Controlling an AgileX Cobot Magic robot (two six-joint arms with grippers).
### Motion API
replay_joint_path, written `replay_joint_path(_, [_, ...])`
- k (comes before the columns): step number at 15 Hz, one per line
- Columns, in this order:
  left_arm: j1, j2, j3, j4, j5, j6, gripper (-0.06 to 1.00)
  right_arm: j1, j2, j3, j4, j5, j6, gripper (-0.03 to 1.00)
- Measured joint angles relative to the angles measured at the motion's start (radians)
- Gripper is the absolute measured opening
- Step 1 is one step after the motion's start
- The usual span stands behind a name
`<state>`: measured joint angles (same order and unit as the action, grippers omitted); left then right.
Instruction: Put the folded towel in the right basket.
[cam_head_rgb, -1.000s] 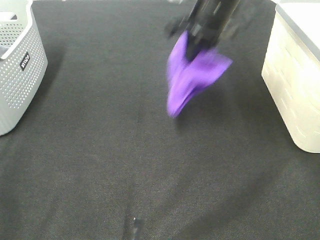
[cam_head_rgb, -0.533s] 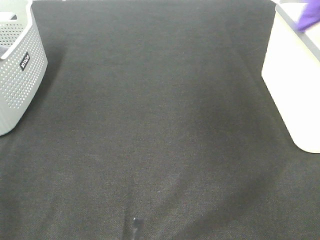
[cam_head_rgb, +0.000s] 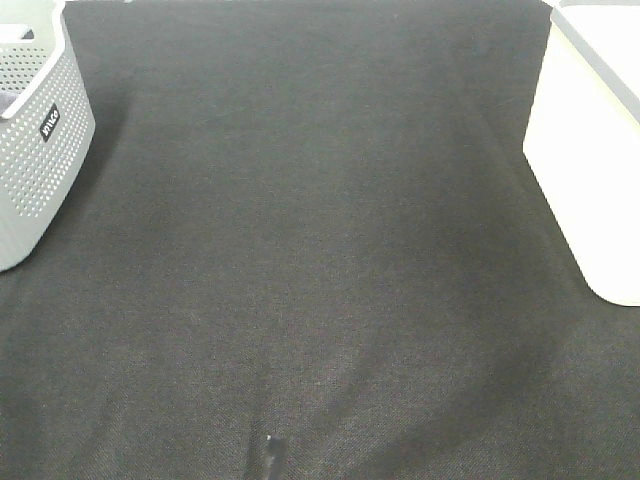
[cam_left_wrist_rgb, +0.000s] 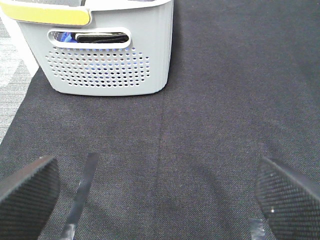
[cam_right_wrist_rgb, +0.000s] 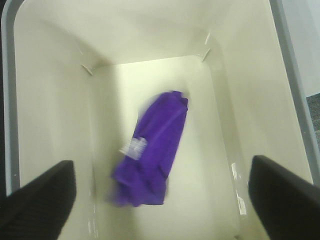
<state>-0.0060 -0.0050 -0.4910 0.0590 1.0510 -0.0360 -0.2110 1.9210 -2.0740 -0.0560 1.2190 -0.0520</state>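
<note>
Right gripper: jaws spread wide, holding nothing, above open cream right basket. Purple folded towel inside that basket, near middle of its floor, blurred, clear of both fingers. Left gripper: jaws wide, empty, over dark mat; grey perforated basket ahead.

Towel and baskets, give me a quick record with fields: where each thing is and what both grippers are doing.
towel: purple, inside the right basket, blurred, not gripped
right basket: cream, solid walls, right edge of the black mat
left basket: grey, perforated, left edge of the mat, something dark visible through its handle slot
right gripper: open, above the right basket
left gripper: open, empty, over the mat
task state: towel appears delivered
</note>
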Motion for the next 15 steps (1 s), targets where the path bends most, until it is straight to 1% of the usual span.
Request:
replay_joint_path(1, [0.000,0.000,0.000,0.000,0.000,0.000,0.99,0.000,0.000,0.000,0.012,0.000,0.004,0.94])
replay_joint_path(2, [0.000,0.000,0.000,0.000,0.000,0.000,0.99,0.000,0.000,0.000,0.063,0.000,0.009,0.97])
replay_joint_path(3, [0.000,0.000,0.000,0.000,0.000,0.000,0.99,0.005,0.000,0.000,0.104,0.000,0.009,0.97])
replay_joint_path(4, [0.000,0.000,0.000,0.000,0.000,0.000,0.99,0.031,0.000,0.000,0.113,0.000,0.009,0.98])
replay_joint_path(5, [0.000,0.000,0.000,0.000,0.000,0.000,0.99,0.031,0.000,0.000,0.113,0.000,0.009,0.98])
replay_joint_path(6, [0.000,0.000,0.000,0.000,0.000,0.000,0.99,0.078,0.000,0.000,0.101,0.000,0.012,0.98])
replay_joint_path(7, [0.000,0.000,0.000,0.000,0.000,0.000,0.99,0.139,-0.003,0.000,0.068,0.000,0.029,0.98])
replay_joint_path(9, [0.000,0.000,0.000,0.000,0.000,0.000,0.99,0.261,-0.045,0.011,0.031,0.000,0.083,0.98])
replay_joint_path(10, [0.000,0.000,0.000,0.000,0.000,0.000,0.99,0.268,-0.092,0.043,0.031,-0.001,0.105,0.98])
replay_joint_path(11, [0.000,0.000,0.000,0.000,0.000,0.000,0.99,0.268,-0.158,0.108,0.025,-0.002,0.113,0.98])
replay_joint_path(13, [0.000,0.000,0.000,0.000,0.000,0.000,0.99,0.267,-0.299,0.290,0.015,-0.003,0.116,0.98])
replay_joint_path(14, [0.000,0.000,0.000,0.000,0.000,0.000,0.99,0.267,-0.413,0.454,0.021,-0.006,0.114,0.98])
replay_joint_path(15, [0.000,0.000,0.000,0.000,0.000,0.000,0.99,0.267,-0.521,0.603,0.033,-0.029,0.114,0.98])
